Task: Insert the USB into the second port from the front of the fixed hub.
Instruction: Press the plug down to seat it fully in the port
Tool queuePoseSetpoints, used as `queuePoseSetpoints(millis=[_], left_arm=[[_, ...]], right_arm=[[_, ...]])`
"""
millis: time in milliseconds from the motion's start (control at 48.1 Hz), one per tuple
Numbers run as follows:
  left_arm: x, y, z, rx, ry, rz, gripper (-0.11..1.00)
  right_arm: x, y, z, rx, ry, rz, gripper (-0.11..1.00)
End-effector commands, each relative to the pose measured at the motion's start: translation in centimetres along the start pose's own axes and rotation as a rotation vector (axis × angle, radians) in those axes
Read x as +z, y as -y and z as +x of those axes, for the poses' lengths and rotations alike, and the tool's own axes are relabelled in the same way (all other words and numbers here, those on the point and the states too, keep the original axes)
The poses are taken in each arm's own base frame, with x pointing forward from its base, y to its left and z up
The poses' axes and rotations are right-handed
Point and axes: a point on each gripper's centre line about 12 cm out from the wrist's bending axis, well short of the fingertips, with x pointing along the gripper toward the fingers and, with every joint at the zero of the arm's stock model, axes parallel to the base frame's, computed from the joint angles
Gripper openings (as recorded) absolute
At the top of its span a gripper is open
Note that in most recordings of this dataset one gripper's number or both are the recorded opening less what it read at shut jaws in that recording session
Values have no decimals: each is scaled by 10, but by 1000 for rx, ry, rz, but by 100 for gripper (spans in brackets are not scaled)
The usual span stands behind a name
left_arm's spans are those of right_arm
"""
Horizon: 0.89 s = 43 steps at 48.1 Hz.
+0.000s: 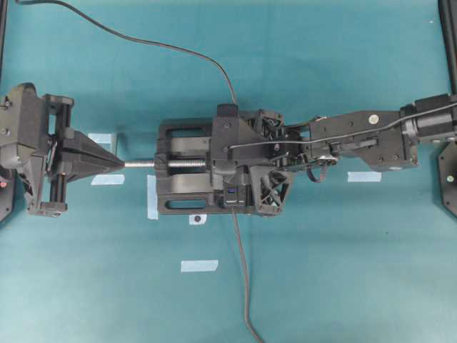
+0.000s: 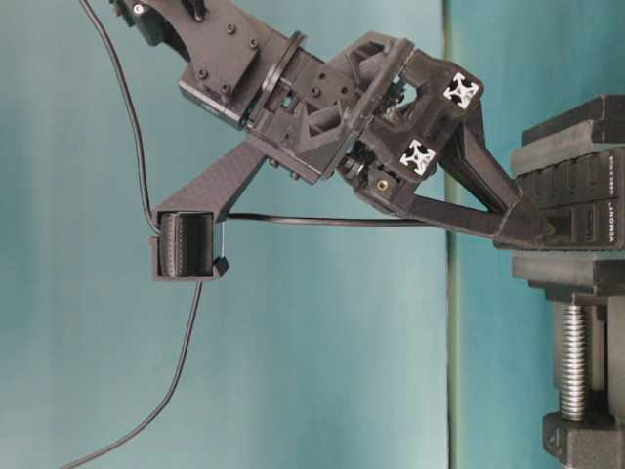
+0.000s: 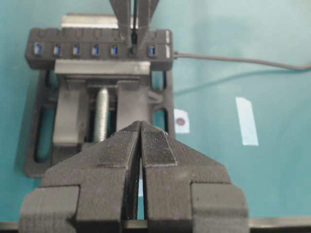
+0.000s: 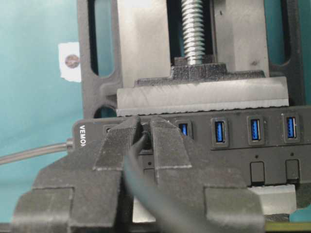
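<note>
Even, bright light; soft shadows; wrist views blur up close.

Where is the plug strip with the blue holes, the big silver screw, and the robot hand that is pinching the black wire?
fixed hub [image 3: 97,35], left wrist view, top face.
silver screw [image 4: 193,29], right wrist view, threads.
right gripper [image 4: 144,127], right wrist view, between fingertips.

right hand [image 4: 141,133] pinched shut, angled downward, left hand [image 3: 141,127] closed, held level
</note>
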Motion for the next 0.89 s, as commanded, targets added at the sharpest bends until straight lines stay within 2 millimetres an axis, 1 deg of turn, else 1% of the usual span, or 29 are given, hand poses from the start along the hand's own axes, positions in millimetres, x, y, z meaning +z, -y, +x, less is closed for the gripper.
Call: queuePoseSetpoints(millis=[0, 312, 395, 498, 623, 665, 789, 831, 872], left_arm=[[6, 0, -1, 0, 23, -2, 0], [8, 0, -1, 0, 31, -2, 0], [8, 0, -1, 0, 32, -4, 0], [8, 0, -1, 0, 40, -4, 0], [9, 0, -1, 0, 41, -4, 0], [9, 0, -1, -1, 43, -4, 0], [10, 0, -1, -1, 48, -2, 0], [11, 0, -2, -1, 49, -4, 0], [10, 0, -2, -1, 49, -4, 0]], right_arm=[[-5, -2, 4, 0, -32, 5, 6], [7, -1, -7, 1, 14, 7, 7], [9, -1, -9, 2, 23, 2, 9], [10, -1, -11, 2, 31, 2, 16], [13, -1, -14, 4, 49, 4, 32], [14, -1, -15, 4, 55, 2, 39], [16, 0, -16, 2, 66, 5, 67], [15, -1, -15, 3, 66, 2, 75], [16, 0, -16, 2, 72, 3, 80]])
